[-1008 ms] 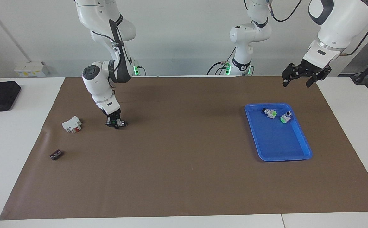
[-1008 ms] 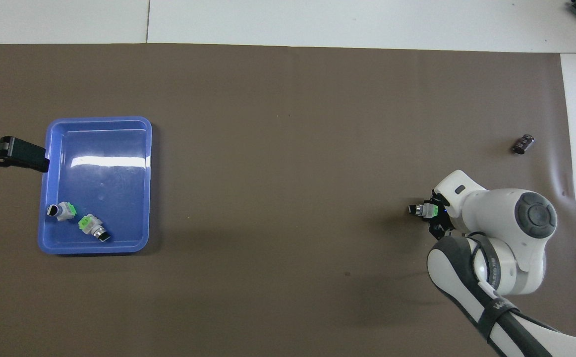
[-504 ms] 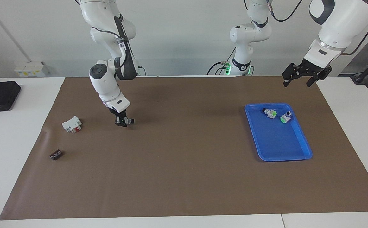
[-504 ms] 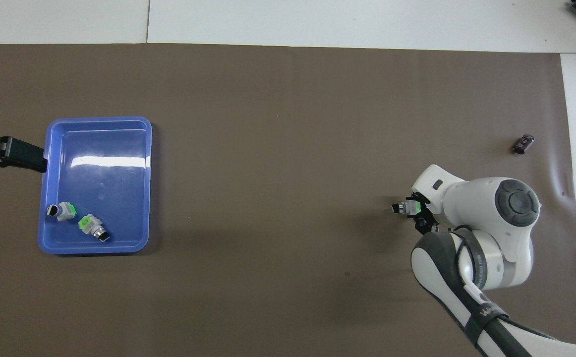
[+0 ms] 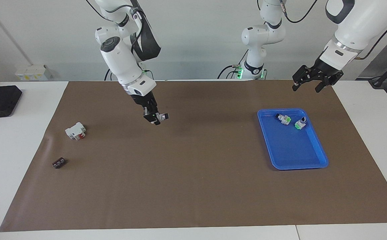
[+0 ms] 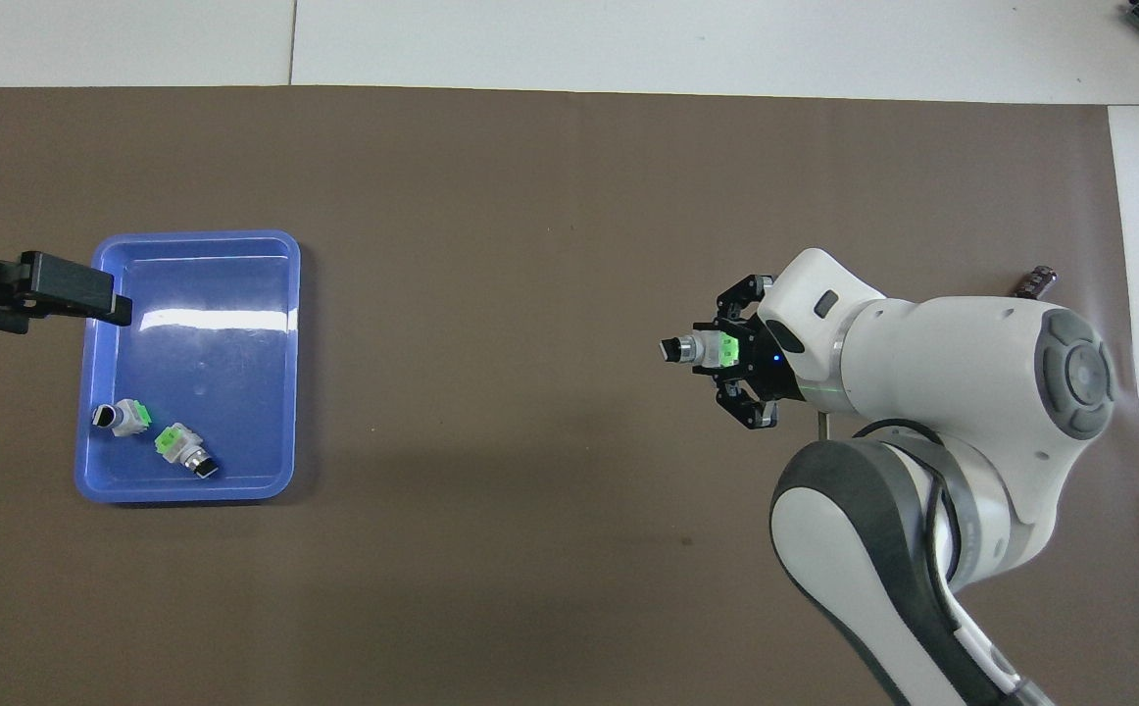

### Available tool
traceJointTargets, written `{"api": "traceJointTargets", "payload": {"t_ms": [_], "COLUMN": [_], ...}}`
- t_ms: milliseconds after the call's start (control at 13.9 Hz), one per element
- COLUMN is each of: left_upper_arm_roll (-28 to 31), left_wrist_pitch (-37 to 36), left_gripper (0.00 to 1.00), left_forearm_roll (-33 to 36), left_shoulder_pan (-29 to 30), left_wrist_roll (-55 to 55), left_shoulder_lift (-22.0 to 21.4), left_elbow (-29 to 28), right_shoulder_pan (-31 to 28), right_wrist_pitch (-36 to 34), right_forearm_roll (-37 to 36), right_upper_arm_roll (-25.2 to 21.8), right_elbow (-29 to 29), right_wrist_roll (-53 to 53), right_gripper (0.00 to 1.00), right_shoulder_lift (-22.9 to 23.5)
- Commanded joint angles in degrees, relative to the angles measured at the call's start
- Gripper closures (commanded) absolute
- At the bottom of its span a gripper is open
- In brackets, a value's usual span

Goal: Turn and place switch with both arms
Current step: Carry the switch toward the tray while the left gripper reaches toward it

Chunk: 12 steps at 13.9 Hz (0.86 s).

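Brown paper covers the table. Above it, the switch hangs clamped in the right gripper, black knob pointing toward the blue tray. The left gripper hovers near the tray's edge, fingers spread apart.

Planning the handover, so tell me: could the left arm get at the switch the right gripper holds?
Probably yes: the switch hangs over bare mat in the right gripper, knob end exposed, and the open left gripper has nothing between.
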Motion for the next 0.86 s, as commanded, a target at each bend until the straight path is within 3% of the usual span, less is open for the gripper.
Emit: {"api": "traceJointTargets", "payload": {"t_ms": [0,144,360,792], "left_upper_arm_roll": [-0.13,-0.3,-0.74,-1.09], "left_wrist_pitch": [3.49,6.04,10.25,9.92], "left_gripper": [0.0,0.04,0.13,0.33], "left_forearm_roll": [-8.05,-13.24,-24.47,-36.1], "left_shoulder_pan": [0.83,0.05,-0.13,-1.89], "left_wrist_roll": [-3.57,-4.98,-6.22,-6.57], "left_shoulder_lift": [-1.29,-1.55,-4.53,-4.81], "left_elbow": [-2.66,-4.59,-11.0,-12.95], "right_shoulder_pan": [0.09,0.18,1.57,3.87], "right_wrist_pitch": [-0.29,-0.03,10.21,12.54], "right_forearm_roll": [9.57,10.65,9.78,8.81], "right_upper_arm_roll": [3.02,6.53,13.22,13.23], "right_elbow": [4.16,7.06,9.1,8.57], "right_wrist_roll": [2.04,9.39,21.71,24.02], "right_gripper": [1.0,1.0,1.0,1.0], "right_shoulder_lift": [0.67,0.67,1.02,0.76]}}
